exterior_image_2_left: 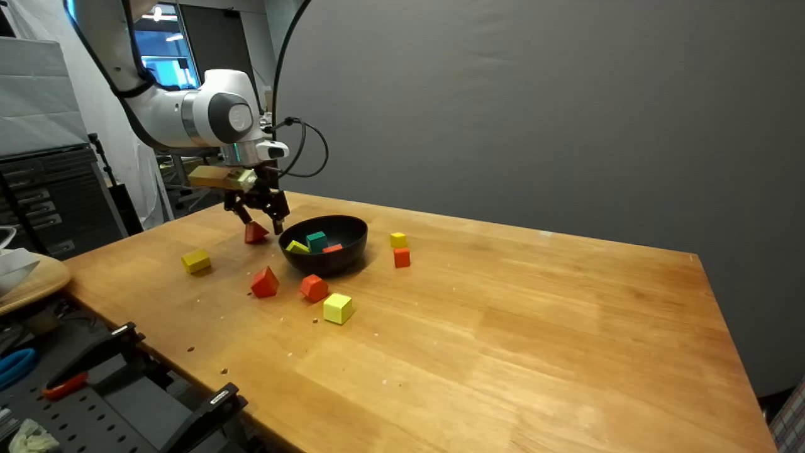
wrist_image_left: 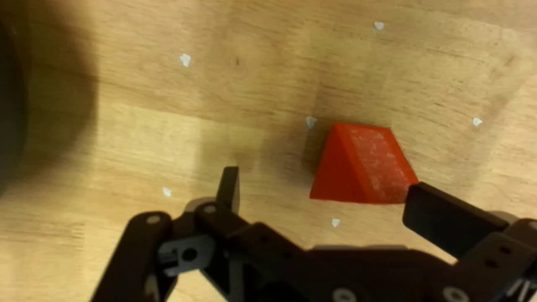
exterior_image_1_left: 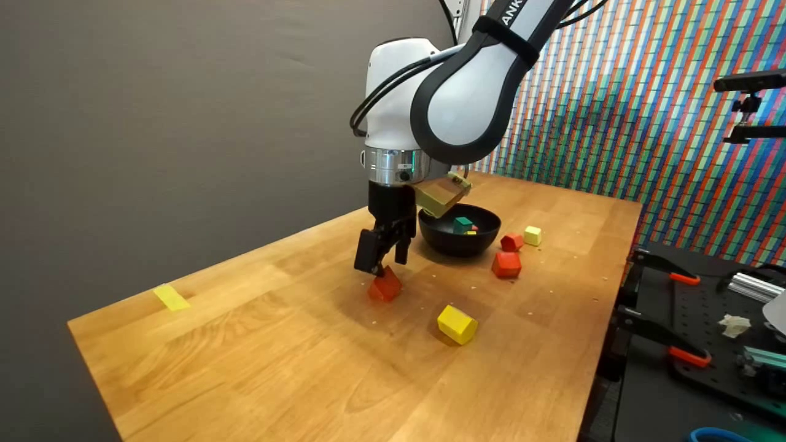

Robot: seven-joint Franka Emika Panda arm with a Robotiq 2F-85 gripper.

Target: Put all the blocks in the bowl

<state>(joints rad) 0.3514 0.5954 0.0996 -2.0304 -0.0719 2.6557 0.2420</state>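
- Gripper (exterior_image_2_left: pixel 261 223) hangs spread wide over the red wedge (wrist_image_left: pixel 365 167) (touching or not, I can't tell).
- Black bowl (exterior_image_2_left: pixel 324 267) nearby holds a green block (exterior_image_2_left: pixel 317 241), yellow block (exterior_image_2_left: pixel 297 247) and red block (exterior_image_2_left: pixel 333 248).
- Six other blocks (exterior_image_2_left: pixel 338 308) lie loose on the table (exterior_image_2_left: pixel 534 352).

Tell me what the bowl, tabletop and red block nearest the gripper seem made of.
Bowl: perhaps plastic; smooth, evenly black, little shine.
Tabletop: wood, apparently satin; grain and joined strips show.
Red block: matte, maybe painted wood; one face shows pale scuffs.
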